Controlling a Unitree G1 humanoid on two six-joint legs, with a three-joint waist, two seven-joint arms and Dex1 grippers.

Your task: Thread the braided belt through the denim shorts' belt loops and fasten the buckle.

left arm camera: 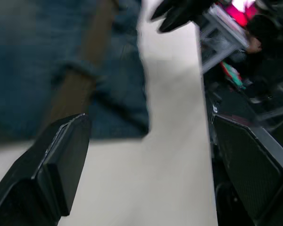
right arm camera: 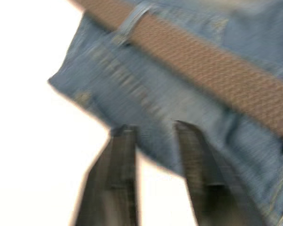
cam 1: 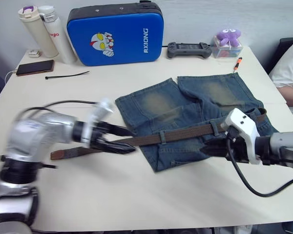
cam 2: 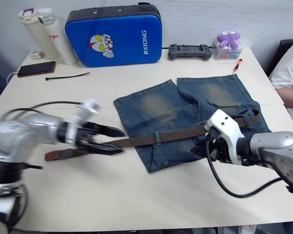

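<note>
left gripper (cam 1: pixel 118 139) sits with fingers spread over the braided belt (cam 1: pixel 185 133), off the shorts' left edge. from the head, the denim shorts (cam 1: pixel 195 109) lie flat mid-table, faded blue with yellowish patches, the brown woven strap running through the belt loops (cam 1: pixel 162 137) along the waistband. left wrist view: black fingers (left arm camera: pixel 52 169) wide apart, belt and denim beyond. right wrist view: right gripper (right arm camera: pixel 153 141) parted at the denim's edge.
</note>
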